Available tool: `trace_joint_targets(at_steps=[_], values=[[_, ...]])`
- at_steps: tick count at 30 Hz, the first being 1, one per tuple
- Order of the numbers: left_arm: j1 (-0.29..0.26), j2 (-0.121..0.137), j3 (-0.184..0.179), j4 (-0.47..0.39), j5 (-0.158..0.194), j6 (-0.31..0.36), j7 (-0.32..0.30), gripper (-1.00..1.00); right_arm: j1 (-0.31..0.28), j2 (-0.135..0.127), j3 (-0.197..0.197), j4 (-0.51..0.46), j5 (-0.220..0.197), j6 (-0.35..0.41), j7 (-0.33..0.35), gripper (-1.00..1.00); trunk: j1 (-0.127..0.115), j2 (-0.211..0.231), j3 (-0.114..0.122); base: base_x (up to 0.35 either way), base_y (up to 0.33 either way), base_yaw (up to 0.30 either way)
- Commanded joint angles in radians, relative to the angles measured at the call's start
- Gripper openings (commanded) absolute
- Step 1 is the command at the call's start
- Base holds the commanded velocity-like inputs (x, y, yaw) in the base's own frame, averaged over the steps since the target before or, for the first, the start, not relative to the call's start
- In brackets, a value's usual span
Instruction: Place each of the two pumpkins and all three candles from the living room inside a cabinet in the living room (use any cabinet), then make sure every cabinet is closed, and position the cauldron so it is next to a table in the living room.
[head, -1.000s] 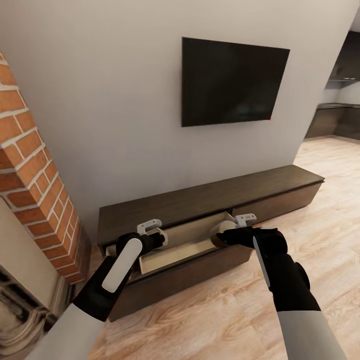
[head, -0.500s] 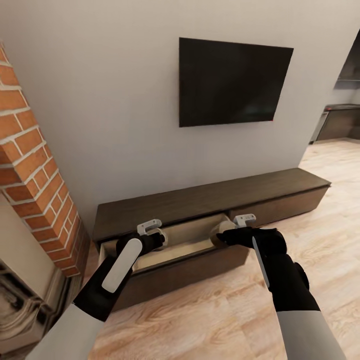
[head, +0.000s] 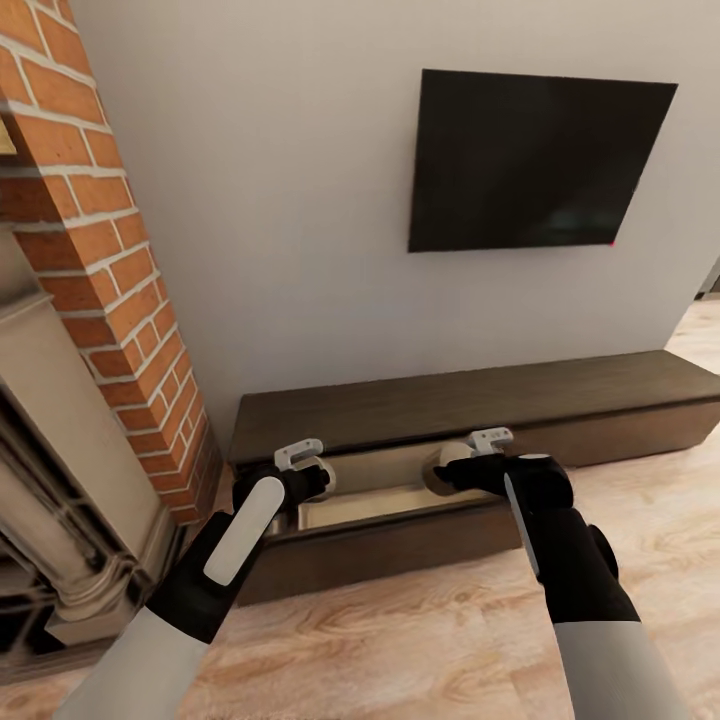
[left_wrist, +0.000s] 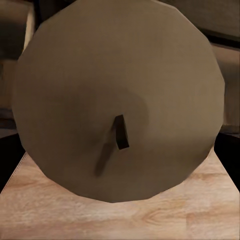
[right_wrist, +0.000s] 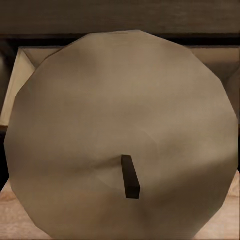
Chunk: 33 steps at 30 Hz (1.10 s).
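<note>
- Head view looks down over both arms at a long, low, dark brown cabinet (head: 480, 400) set against a grey wall, with its drawer (head: 390, 497) pulled out and pale beige inside.
- Compared with a second ago, the whole picture has swung: the brick chimney column (head: 110, 270) now fills more of the left side, the black television (head: 535, 160) sits further right, and the kitchen doorway has gone from sight. This is the camera turning, not the furniture moving.
- The arms keep the same pose as before, and the drawer opening looks narrower from this angle.
- The left gripper (head: 318, 478) pinches a grey-olive candle (head: 325, 478) over the left end of the open drawer.
- The right gripper (head: 450, 470) pinches a second candle (head: 442, 468) over the right end of the same drawer.
- Left wrist view shows the left candle's (left_wrist: 117, 100) round top and short dark wick up close, with wood floor (left_wrist: 120, 215) behind it.
- Right wrist view shows the right candle's (right_wrist: 122, 135) top and wick, with the beige drawer (right_wrist: 25, 65) behind.
- A pale stone fireplace surround (head: 60, 520) stands at the far left, beside the bricks.
</note>
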Motion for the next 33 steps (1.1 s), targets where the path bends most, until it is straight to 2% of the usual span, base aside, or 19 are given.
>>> trace_joint_targets(at_steps=[1, 3, 5, 6, 7, 9, 11, 14, 21, 25, 28, 29, 31, 32, 33], values=[[0.0, 0.0, 0.0, 0.0, -0.001, 0.0, 0.0, -1.0, 0.0, 0.0, 0.0, 0.0, -0.004, 0.001, -0.008, -1.0, 0.0, 0.0, 0.0, 0.0, 0.0, 0.289], [0.0, -0.001, 0.0, 0.001, -0.001, 0.001, 0.002, -1.0, 0.0, 0.0, 0.001, 0.002, -0.004, 0.001, -0.039, -1.0, 0.0, 0.0, -0.001, 0.0, 0.0, 0.289], [0.0, -0.002, 0.0, 0.007, -0.002, 0.001, 0.004, -1.0, 0.0, 0.004, 0.002, 0.004, -0.005, 0.001, -0.102, -1.0, 0.0, 0.0, -0.002, 0.02, -0.019, 0.289], [0.0, -0.003, 0.0, 0.013, -0.002, 0.001, 0.004, -1.0, 0.0, 0.011, 0.002, 0.006, -0.006, 0.001, -0.147, -1.0, 0.0, 0.0, -0.003, 0.069, -0.064, 0.288], [0.0, -0.004, 0.0, 0.026, -0.002, 0.001, 0.005, -1.0, 0.0, 0.026, 0.002, 0.009, -0.009, 0.0, -0.249, -1.0, 0.0, 0.0, -0.003, 0.124, -0.115, 0.28], [0.0, -0.004, -0.001, 0.032, -0.001, 0.001, 0.006, -1.0, 0.0, 0.038, 0.003, 0.01, -0.014, -0.001, -0.34, -1.0, 0.0, 0.0, -0.003, 0.144, -0.133, 0.162], [0.0, -0.01, -0.003, 0.035, -0.001, 0.001, 0.006, -1.0, 0.0, 0.056, 0.003, 0.021, -0.017, -0.002, -0.377, -1.0, 0.0, 0.0, -0.004, 0.078, -0.074, 0.04], [0.0, -0.015, -0.003, 0.035, -0.001, 0.001, 0.006, -1.0, 0.0, 0.06, 0.004, 0.04, -0.018, -0.004, -0.38, -1.0, 0.0, 0.0, -0.004, 0.018, -0.018, 0.009], [0.0, -0.022, -0.003, 0.021, 0.001, 0.001, 0.005, -1.0, 0.0, 0.06, 0.007, 0.046, -0.02, 0.007, -0.274, -1.0, 0.0, 0.0, -0.004, 0.122, -0.113, 0.001], [0.0, -0.029, -0.003, 0.027, 0.0, 0.001, 0.007, -1.0, 0.0, 0.062, 0.024, 0.056, -0.021, 0.011, -0.269, -1.0, 0.0, 0.0, -0.004, 0.012, -0.012, 0.0], [-0.001, -0.035, -0.003, 0.075, -0.006, 0.001, 0.016, -1.0, -0.004, 0.063, 0.028, 0.115, -0.019, 0.011, -0.274, -1.0, 0.0, 0.0, -0.004, 0.001, -0.001, 0.0], [-0.002, -0.039, -0.003, 0.095, -0.007, 0.001, 0.033, -1.0, -0.005, 0.063, 0.028, 0.124, -0.018, 0.011, -0.275, -1.0, 0.0, 0.0, -0.004, 0.0, 0.0, 0.0], [-0.007, -0.056, -0.003, 0.131, -0.007, 0.0, 0.111, -1.0, -0.006, 0.064, 0.029, 0.133, -0.017, 0.011, -0.275, -1.0, 0.0, 0.0, -0.004, 0.0, 0.0, 0.0], [-0.011, -0.067, -0.003, 0.148, -0.003, 0.0, 0.211, -1.0, -0.006, 0.065, 0.029, 0.141, -0.016, 0.011, -0.276, -1.0, 0.0, 0.0, -0.004, 0.0, 0.0, 0.0], [-0.011, -0.069, -0.003, 0.15, -0.001, 0.0, 0.247, -1.0, -0.006, 0.068, 0.029, 0.143, -0.016, 0.011, -0.276, -1.0, 0.0, 0.0, -0.004, 0.0, 0.0, 0.0]])
